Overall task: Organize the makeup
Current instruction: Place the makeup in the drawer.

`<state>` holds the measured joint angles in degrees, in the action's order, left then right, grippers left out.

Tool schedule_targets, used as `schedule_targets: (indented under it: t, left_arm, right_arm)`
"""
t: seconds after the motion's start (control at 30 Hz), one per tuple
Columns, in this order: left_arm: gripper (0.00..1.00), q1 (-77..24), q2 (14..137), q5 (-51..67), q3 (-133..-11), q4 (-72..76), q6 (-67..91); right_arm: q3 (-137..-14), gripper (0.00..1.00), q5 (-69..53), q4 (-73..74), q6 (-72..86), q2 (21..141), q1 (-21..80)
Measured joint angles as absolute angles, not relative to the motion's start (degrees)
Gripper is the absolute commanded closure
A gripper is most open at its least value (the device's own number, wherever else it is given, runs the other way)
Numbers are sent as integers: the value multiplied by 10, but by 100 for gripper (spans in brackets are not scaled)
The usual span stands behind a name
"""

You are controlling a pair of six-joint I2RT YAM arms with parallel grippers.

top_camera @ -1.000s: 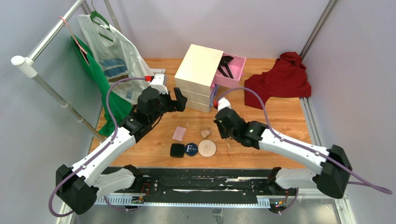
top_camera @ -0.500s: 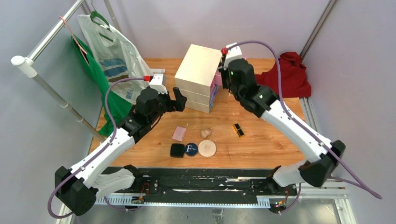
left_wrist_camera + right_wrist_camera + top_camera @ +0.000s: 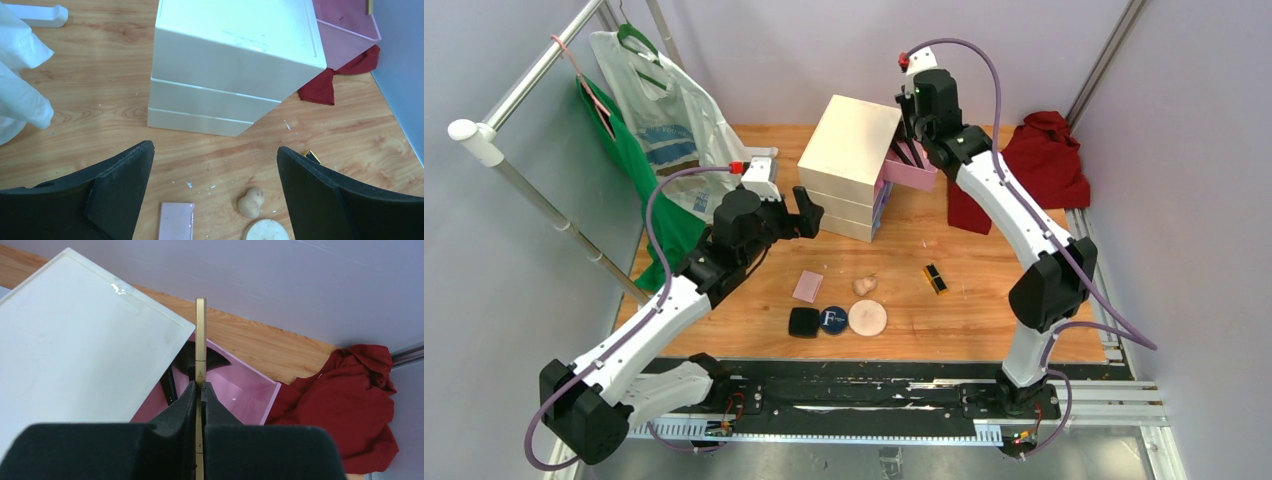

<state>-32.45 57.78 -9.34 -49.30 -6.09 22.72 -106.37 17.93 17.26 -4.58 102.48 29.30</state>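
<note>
My right gripper [image 3: 200, 390] is shut on a thin gold pencil [image 3: 200, 340] that stands straight out of the jaws. It hangs above the open pink drawer [image 3: 240, 390] of the cream chest [image 3: 849, 165], and a black brush [image 3: 192, 360] lies in that drawer. My left gripper [image 3: 215, 190] is open and empty, high over the table in front of the chest. On the table lie a pink square [image 3: 807, 286], a beige sponge [image 3: 864, 285], a beige round puff [image 3: 867, 318], a navy compact [image 3: 832, 320], a black square compact [image 3: 803, 322] and a black-gold lipstick [image 3: 935, 279].
A red cloth [image 3: 1034, 170] lies at the back right beside the drawer. A white bag [image 3: 664, 120] and a green bag [image 3: 609, 120] hang on a metal rack [image 3: 534, 190] at the left. Grey walls close the back and sides.
My right arm has risen from the table near the sponge to above the pink drawer, carrying the pencil. The lipstick now shows on the table. My left arm has stayed put.
</note>
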Motion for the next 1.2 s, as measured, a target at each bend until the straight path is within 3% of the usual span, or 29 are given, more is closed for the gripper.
schedule_targets:
  t: [0.37,1.2]
  left_arm:
    - [2,-324,598,-93,-493,-57,227]
    - [2,-324,600,-95,-493,-57,227]
  right_arm:
    - [-1090,99,119,174,-45,1079,236]
    - [-1016,99,74,187,-20,1079,234]
